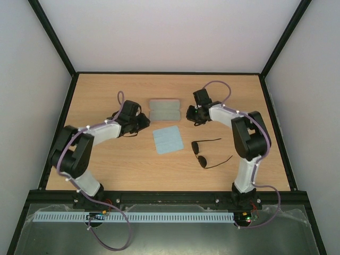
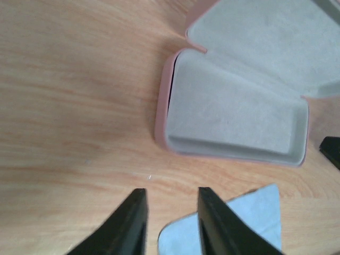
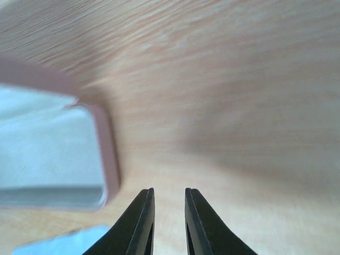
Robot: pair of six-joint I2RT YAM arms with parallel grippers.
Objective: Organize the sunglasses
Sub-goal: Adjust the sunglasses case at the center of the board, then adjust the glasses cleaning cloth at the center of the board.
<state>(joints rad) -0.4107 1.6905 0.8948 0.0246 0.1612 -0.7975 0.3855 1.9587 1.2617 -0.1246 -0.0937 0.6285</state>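
1. Right of centre in the top view, the sunglasses (image 1: 196, 147) lie on the wood-grain tabletop (image 1: 106, 164) with their temples spread. Nothing touches them, and they sit well apart from the case.
2. At upper centre the pink hard case (image 1: 164, 110) lies opened flat with its grey felt lining up. I judge it is set that way to receive the glasses.
3. Between the case and the glasses lies a light blue square cloth (image 1: 168, 139), soft and flat.
4. My left end effector (image 2: 171, 199) hovers beside the case's left end, fingers apart and empty. My right end effector (image 3: 169, 194) sits at the case's right edge, fingers nearly together with a narrow slit between them, gripping nothing.
5. I expect the thin wire frame and long temples to be delicate to pinch, and the rounded dark lenses to be slick.
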